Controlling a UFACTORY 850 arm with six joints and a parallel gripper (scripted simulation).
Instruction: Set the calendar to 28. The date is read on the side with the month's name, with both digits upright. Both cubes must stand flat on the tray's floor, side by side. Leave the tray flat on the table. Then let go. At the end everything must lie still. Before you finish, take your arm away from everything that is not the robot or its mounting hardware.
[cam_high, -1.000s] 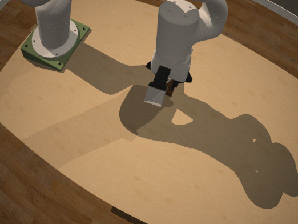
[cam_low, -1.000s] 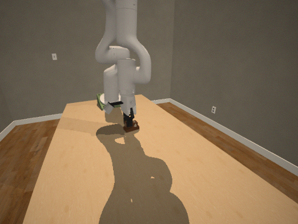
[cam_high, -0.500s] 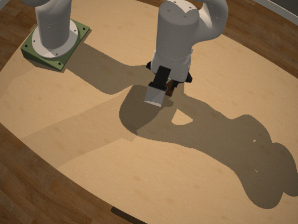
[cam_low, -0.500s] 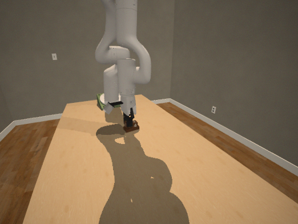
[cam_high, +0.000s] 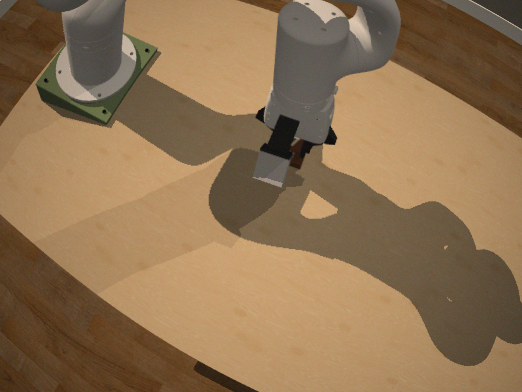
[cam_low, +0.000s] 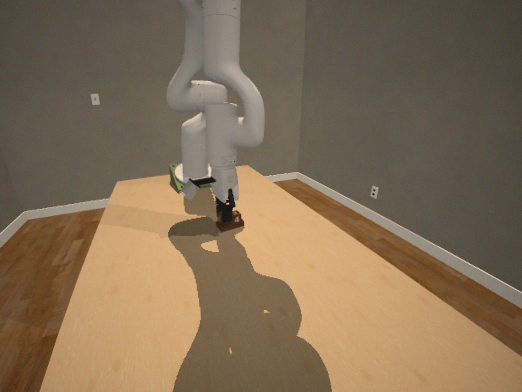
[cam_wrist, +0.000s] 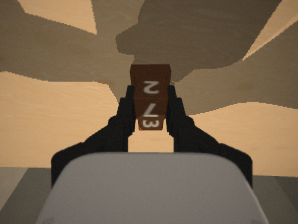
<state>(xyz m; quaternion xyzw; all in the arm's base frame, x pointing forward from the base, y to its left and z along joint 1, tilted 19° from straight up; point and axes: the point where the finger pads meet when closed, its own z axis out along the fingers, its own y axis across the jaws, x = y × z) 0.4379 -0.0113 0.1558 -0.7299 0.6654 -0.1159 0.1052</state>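
Note:
My gripper (cam_wrist: 150, 95) is shut on a brown calendar cube (cam_wrist: 151, 112). In the wrist view the cube shows a white 7 on the face toward the camera and a 3 on the face below it. A second brown cube (cam_wrist: 150, 80) with a 2 lies right behind it, touching or nearly touching. In the exterior view the gripper (cam_low: 226, 211) points straight down onto the small brown tray (cam_low: 230, 224) on the table. In the top view the arm covers most of the tray (cam_high: 300, 160). The month's name is not visible. I cannot tell if the held cube rests on the tray's floor.
The arm's green base plate (cam_high: 95, 82) stands at the table's far left corner. The arm's wide shadow falls across the wooden table top (cam_high: 310, 260). The table's front edge (cam_high: 150, 345) curves along the bottom of the top view.

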